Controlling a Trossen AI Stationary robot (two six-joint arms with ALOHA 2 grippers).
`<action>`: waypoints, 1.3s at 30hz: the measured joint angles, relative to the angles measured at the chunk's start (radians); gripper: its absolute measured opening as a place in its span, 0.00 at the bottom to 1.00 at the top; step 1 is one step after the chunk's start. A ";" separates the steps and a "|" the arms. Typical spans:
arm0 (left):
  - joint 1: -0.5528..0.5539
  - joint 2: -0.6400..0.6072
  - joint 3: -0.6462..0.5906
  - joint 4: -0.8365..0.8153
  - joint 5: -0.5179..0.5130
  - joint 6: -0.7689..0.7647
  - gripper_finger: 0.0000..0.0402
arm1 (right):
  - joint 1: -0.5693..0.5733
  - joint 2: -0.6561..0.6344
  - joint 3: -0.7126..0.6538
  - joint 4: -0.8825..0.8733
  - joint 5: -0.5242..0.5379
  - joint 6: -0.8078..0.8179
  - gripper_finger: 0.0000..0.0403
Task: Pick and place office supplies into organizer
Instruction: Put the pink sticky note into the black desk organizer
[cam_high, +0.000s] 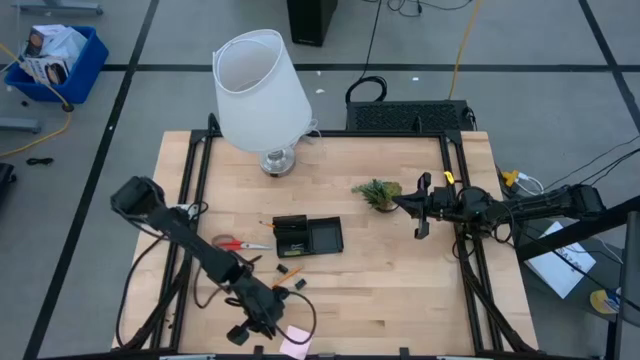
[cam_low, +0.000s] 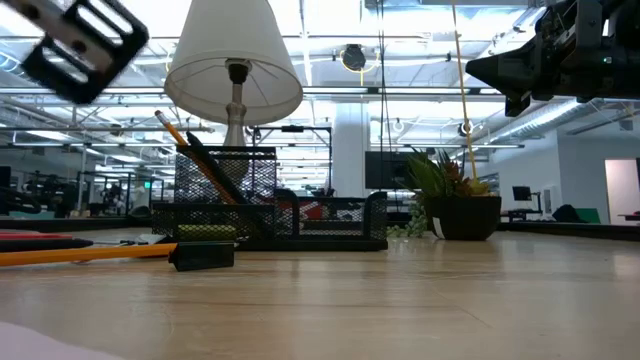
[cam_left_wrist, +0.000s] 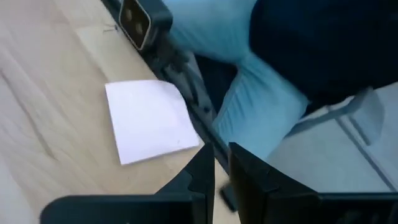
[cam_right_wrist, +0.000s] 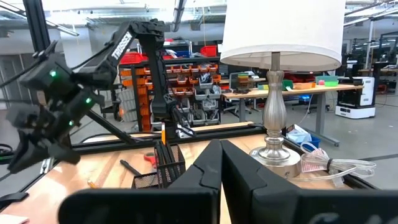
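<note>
On your left, the left pincer (cam_high: 272, 322) hangs over the near edge of the pale wooden surface (cam_high: 400, 290), just beside the square pink sticky-note pad (cam_high: 296, 343) lying at that edge. In the left wrist view its two dark fingers (cam_left_wrist: 202, 174) stand almost together with only a narrow slit between them, and nothing is held in it; the pad (cam_left_wrist: 151, 120) lies flat on the wood, apart from the fingertips.

Moving right, you see the red-handled scissors (cam_high: 240, 244) flat on the surface, just left of the low black mesh organizer (cam_high: 308, 236). A few small dark bits (cam_high: 287, 271) and a short orange-yellow pencil (cam_high: 295, 271) lie between the organizer and the left arm. From the low view, an orange-yellow pencil (cam_low: 172, 130) and a thin black pen (cam_low: 215, 175) lean tilted in the organizer's tall cup (cam_low: 225, 185), and another long orange-yellow pencil (cam_low: 85, 255) lies on the wood in front.

Behind the organizer stands the big white-shaded lamp (cam_high: 260, 95) on its metal base. To the right is the small green potted plant (cam_high: 378, 193).

Farthest right, the right pincer (cam_high: 418, 209) waits raised beside the plant, its fingers (cam_right_wrist: 239, 168) pressed fully together and empty.
</note>
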 joint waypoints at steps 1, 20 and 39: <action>0.001 0.010 0.001 0.026 0.006 -0.001 0.12 | 0.000 0.000 0.000 0.000 0.000 0.000 0.00; 0.062 0.206 0.008 0.270 0.067 -0.071 0.02 | 0.000 0.000 -0.001 -0.001 0.000 0.000 0.00; 0.005 0.230 0.011 0.252 -0.073 -0.029 0.01 | 0.000 0.000 -0.001 0.000 0.000 0.000 0.00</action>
